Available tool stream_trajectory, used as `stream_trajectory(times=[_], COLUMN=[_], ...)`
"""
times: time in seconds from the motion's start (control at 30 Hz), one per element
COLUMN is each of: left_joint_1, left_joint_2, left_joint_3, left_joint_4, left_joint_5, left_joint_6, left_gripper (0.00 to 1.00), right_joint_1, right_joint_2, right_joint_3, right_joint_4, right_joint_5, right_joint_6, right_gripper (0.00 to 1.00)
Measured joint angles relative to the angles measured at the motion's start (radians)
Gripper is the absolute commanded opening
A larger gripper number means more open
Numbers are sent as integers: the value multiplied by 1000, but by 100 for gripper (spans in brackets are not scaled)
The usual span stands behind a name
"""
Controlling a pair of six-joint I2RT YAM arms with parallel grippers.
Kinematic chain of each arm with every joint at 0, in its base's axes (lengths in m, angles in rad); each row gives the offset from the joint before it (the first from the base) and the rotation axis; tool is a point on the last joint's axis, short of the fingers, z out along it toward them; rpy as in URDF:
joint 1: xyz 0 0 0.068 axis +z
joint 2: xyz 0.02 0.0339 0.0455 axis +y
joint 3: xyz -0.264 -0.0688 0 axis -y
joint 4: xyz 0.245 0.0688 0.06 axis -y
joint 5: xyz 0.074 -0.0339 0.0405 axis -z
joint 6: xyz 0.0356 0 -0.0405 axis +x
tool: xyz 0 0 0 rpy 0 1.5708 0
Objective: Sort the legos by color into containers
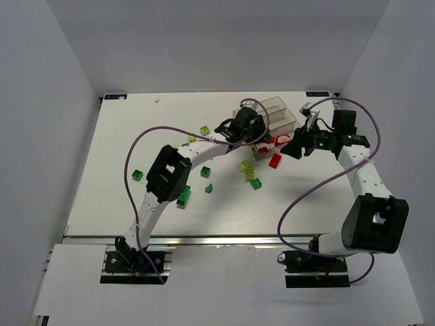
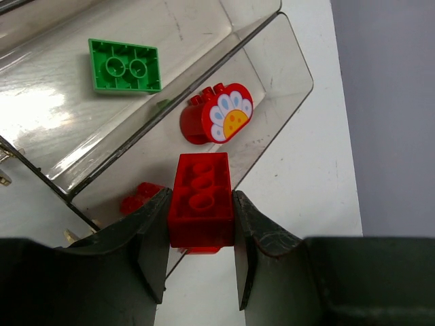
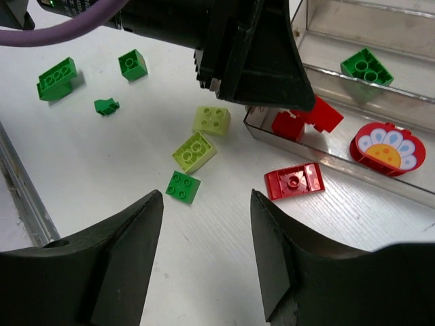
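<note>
My left gripper [image 2: 200,204] is shut on a red brick [image 2: 200,197] and holds it over the near end of the clear bins [image 2: 275,75]. That bin holds a red flower piece [image 2: 219,121] and a small red brick [image 2: 139,197]. The bin beside it holds a green brick [image 2: 126,66]. My right gripper [image 3: 206,200] is open and empty above the table, just short of a red piece [image 3: 293,180] lying upside down, a green brick [image 3: 183,187] and two yellow-green bricks [image 3: 194,151]. In the top view the left gripper [image 1: 255,139] is at the bins [image 1: 282,109] and the right gripper [image 1: 293,148] is to its right.
Loose green bricks [image 1: 205,171] [image 1: 183,197] [image 1: 138,175] and yellow-green bricks [image 1: 204,130] lie left of the bins. A red brick [image 1: 274,160] lies in front of them. The left arm's black gripper body [image 3: 251,47] hangs close ahead of my right gripper.
</note>
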Motion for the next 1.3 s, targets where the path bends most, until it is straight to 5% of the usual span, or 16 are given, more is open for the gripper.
stream_trajectory(times=[0.23, 0.43, 0.6, 0.7, 0.73, 0.8, 0.83, 0.87, 0.9, 0.97, 1.17, 1.3], left_joint_1=[3, 5, 5, 6, 8, 21, 35, 59, 87, 90, 90, 90], left_joint_2=[10, 10, 10, -18, -56, -276, -428, -665, -877, -1187, -1507, -1606], left_joint_3=[0, 13, 52, 15, -27, -290, -465, -669, -798, -1032, -1294, -1331], left_joint_4=[4, 1, 5, 10, 6, 29, 82, 84, 115, 39, -115, -179], left_joint_5=[-8, -15, -45, -85, -99, -153, -193, -259, -346, -455, -537, -574], left_joint_6=[-20, -22, -7, 22, 30, 61, 66, 61, 47, -3, -130, -182], left_gripper=[54, 64, 65, 42, 41, 54, 72, 80, 81, 82, 85, 86], right_joint_1=[0, 0, 0, 5, 12, 66, 145, 217, 267, 305, 339, 359], right_joint_2=[0, 0, 0, 0, 1, 6, 15, 37, 58, 83, 177, 232], right_joint_3=[-31, -37, -63, -85, -92, -118, -133, -135, -135, -136, -138, -159], right_joint_4=[-5, -9, -9, 5, 14, 65, 90, 117, 146, 204, 312, 331], right_joint_5=[56, 107, 149, 232, 263, 411, 543, 658, 743, 864, 964, 1018], right_joint_6=[0, 10, 34, 101, 130, 235, 303, 378, 443, 539, 669, 721], right_gripper=[65, 66, 65, 61, 60, 65, 69, 81, 89, 89, 85, 80])
